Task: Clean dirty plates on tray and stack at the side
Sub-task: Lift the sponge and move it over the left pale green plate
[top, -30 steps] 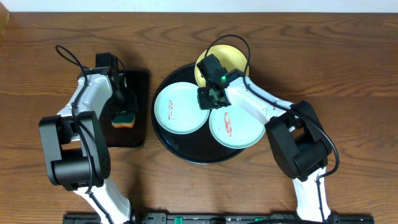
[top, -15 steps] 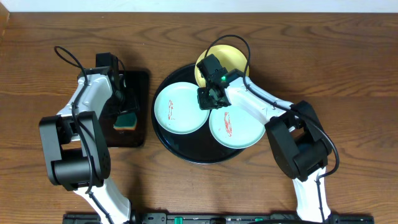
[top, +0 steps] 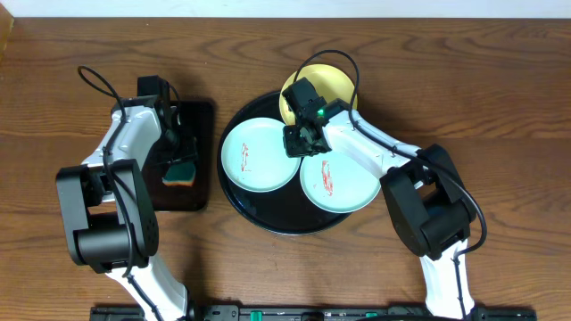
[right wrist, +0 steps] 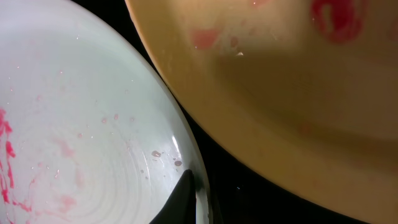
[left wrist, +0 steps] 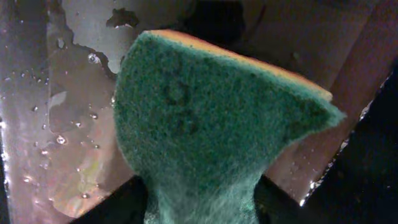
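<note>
Right gripper (top: 299,140): jaws pinch left aqua plate (top: 254,153) at its right rim, on round tray (top: 234,201). Left gripper (top: 180,157): jaws pinch sponge (left wrist: 211,124). Plate lies to its right, past rectangular tray (top: 201,116) edge.

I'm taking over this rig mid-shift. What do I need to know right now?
Left gripper: shut on the sponge over the small rectangular tray.
Right gripper: shut at the rim of the left aqua plate; grip unconfirmed.
Right aqua plate and yellow plate also on the round tray; all three red-smeared.
Done: nothing wiped or stacked. Left: wipe all three, stack at the side.
</note>
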`<state>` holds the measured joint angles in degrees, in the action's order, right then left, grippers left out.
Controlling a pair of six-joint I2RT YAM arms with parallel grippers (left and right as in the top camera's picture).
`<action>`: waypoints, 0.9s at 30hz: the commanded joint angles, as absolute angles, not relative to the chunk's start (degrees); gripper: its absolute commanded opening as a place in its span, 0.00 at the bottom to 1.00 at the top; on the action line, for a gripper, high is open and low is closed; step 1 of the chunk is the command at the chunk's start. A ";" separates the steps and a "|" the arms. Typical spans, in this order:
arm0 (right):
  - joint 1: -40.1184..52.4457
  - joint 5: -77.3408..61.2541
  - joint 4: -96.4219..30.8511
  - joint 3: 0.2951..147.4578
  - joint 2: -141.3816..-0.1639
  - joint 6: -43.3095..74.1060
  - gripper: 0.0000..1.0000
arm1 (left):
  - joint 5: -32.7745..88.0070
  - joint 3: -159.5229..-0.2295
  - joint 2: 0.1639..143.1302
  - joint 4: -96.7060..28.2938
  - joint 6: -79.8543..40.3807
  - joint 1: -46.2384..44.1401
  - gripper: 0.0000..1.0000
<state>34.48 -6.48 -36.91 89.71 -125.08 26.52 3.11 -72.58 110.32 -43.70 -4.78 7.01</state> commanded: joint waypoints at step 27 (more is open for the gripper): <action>34.98 -6.33 -37.45 87.83 -126.37 25.71 0.02 | 21.87 -76.73 98.56 -51.79 -9.58 0.16 0.07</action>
<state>34.44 -6.63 -36.95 89.65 -124.88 26.50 17.69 -76.62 98.15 -51.99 -6.07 3.07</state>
